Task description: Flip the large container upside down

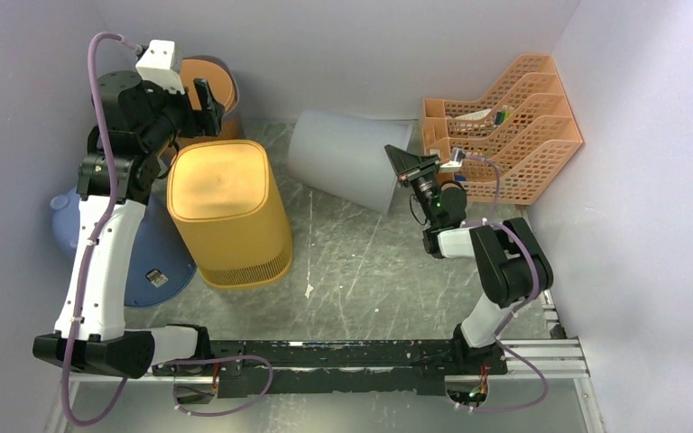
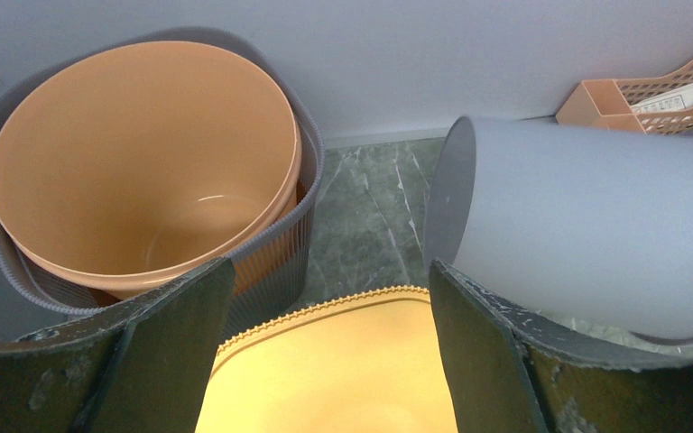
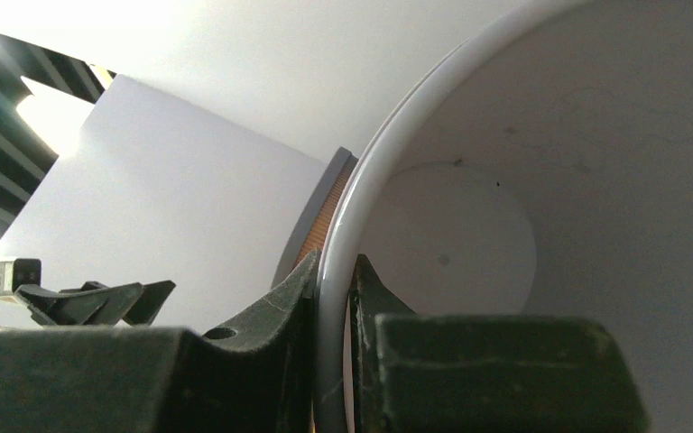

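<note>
The pale grey bin (image 1: 343, 158) lies tipped on its side at the back of the desk (image 1: 361, 271), base pointing left, mouth right with its rim clamped in the right tool (image 1: 409, 168), while the left tool (image 1: 200, 97) hangs spread apart, farther off.

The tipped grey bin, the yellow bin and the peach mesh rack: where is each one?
grey bin (image 1: 338, 158), overhead view, on its outer side wall.
yellow bin (image 1: 217, 180), overhead view, on its flat upward-facing face.
peach mesh rack (image 1: 514, 144), overhead view, on its latticed side.
</note>
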Robot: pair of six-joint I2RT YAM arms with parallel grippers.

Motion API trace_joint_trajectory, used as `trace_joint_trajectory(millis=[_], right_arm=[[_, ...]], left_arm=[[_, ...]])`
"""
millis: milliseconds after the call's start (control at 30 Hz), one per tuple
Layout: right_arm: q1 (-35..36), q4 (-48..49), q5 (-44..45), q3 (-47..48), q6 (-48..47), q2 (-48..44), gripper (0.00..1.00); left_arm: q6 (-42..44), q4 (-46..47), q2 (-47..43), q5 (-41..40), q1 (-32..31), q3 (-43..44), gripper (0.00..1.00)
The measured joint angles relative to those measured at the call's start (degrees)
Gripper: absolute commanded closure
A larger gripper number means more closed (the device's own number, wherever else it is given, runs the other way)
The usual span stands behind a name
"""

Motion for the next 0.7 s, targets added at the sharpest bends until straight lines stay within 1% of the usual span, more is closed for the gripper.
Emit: trace_joint_trajectory(millis=[100,367,467,700], right_arm=[[-0.1,0.8,-0.6,-0.2,2.8,2.7,0.92],[-1.6,3.9,-2.6,0.7,6.6,5.4,0.91],[-4.0,4.4,-3.8,-0.1,8.6,5.6,0.91],[-12.5,4.9,-8.1,-6.5,13.0,3.7,0.90]], left_arm=[[0.1,0.0,0.2,0.0,0.0,0.2,0.10],[0.5,-0.2,1.9,0.0,0.0,0.3,0.10],[0.7,-0.2,2.7,0.0,-0.1,0.4,0.10],[0.7,-0.2,4.5,-0.1,-0.8,0.4,0.10]])
